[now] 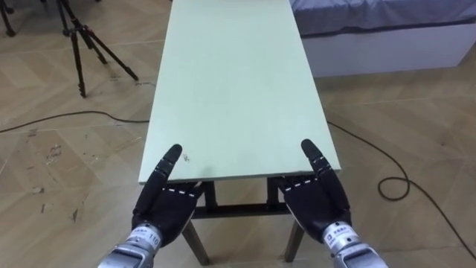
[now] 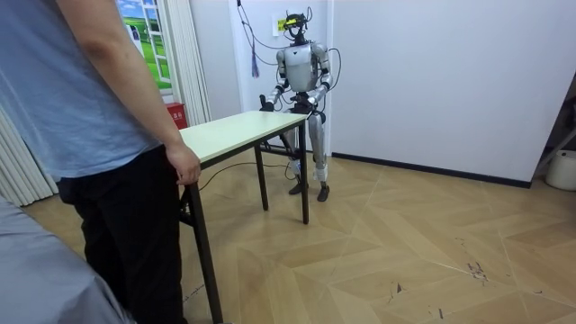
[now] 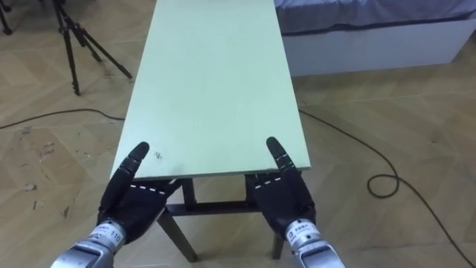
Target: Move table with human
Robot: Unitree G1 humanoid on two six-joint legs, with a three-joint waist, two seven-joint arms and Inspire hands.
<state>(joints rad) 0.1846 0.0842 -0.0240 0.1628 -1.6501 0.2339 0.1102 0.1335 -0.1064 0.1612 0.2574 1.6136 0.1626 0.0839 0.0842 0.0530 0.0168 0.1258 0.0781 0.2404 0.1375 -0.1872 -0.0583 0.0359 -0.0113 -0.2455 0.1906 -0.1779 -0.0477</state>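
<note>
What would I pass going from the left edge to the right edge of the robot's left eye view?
A tripod on the floor → the left hand at the near left corner → the table → the right hand at the near right corner → the bed.

Pale green across the table (image 1: 230, 89) top, black on its legs. Black on the left hand (image 1: 165, 202) and right hand (image 1: 316, 197), with short white dashes over the palms and silver at the wrists. Warm brown herringbone wood on the floor (image 1: 416, 112). Black for the tripod (image 1: 82, 41). Grey-blue cover over a white bed (image 1: 387, 46). Grey-blue shirt and black trousers on the person (image 2: 99, 108).
</note>
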